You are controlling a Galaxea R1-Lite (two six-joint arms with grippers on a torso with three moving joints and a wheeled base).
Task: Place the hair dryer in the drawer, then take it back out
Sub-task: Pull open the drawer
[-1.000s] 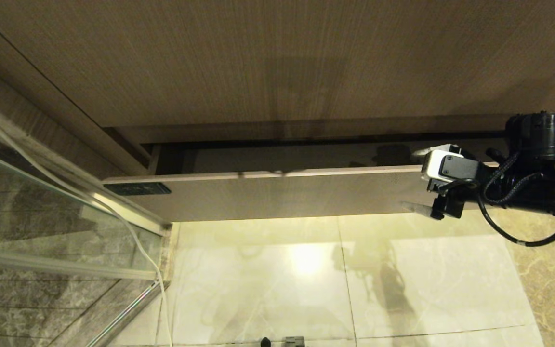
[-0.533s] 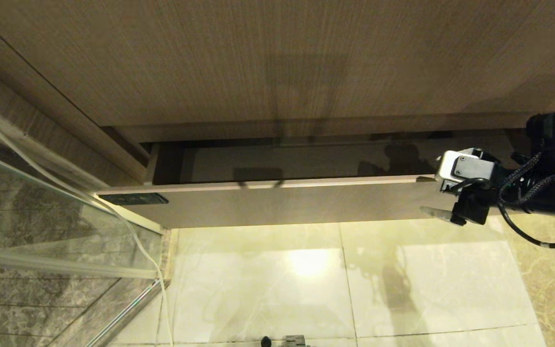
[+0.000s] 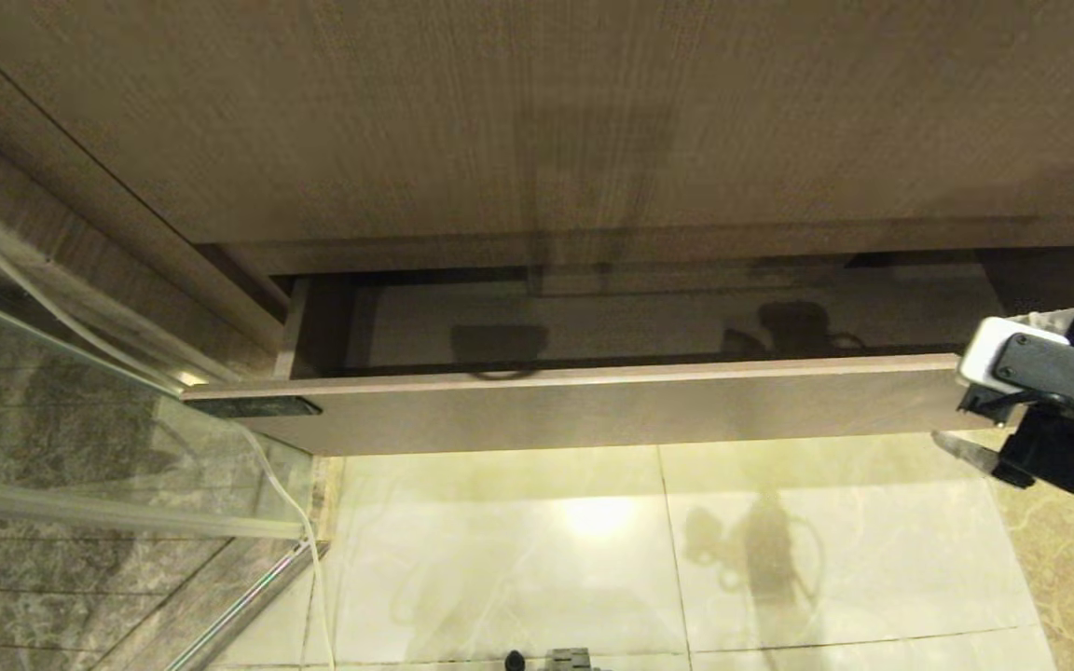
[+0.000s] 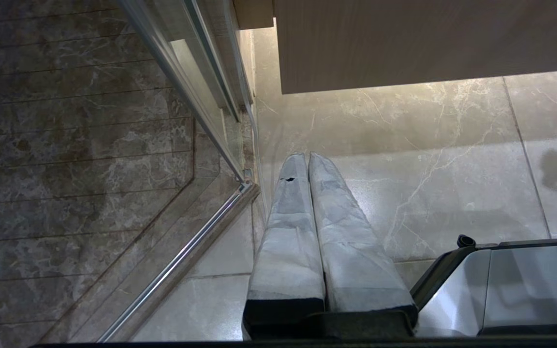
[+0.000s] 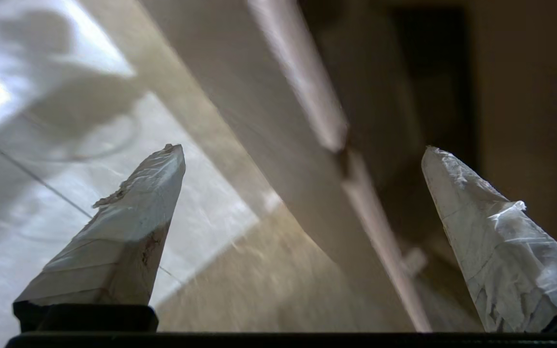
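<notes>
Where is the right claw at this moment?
In the head view the right claw is at the right edge, open, straddling the right end of the drawer front, above the floor tiles.

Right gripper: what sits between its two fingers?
In the right wrist view the drawer front's top edge runs between the open right gripper fingers; no hair dryer shows.
</notes>
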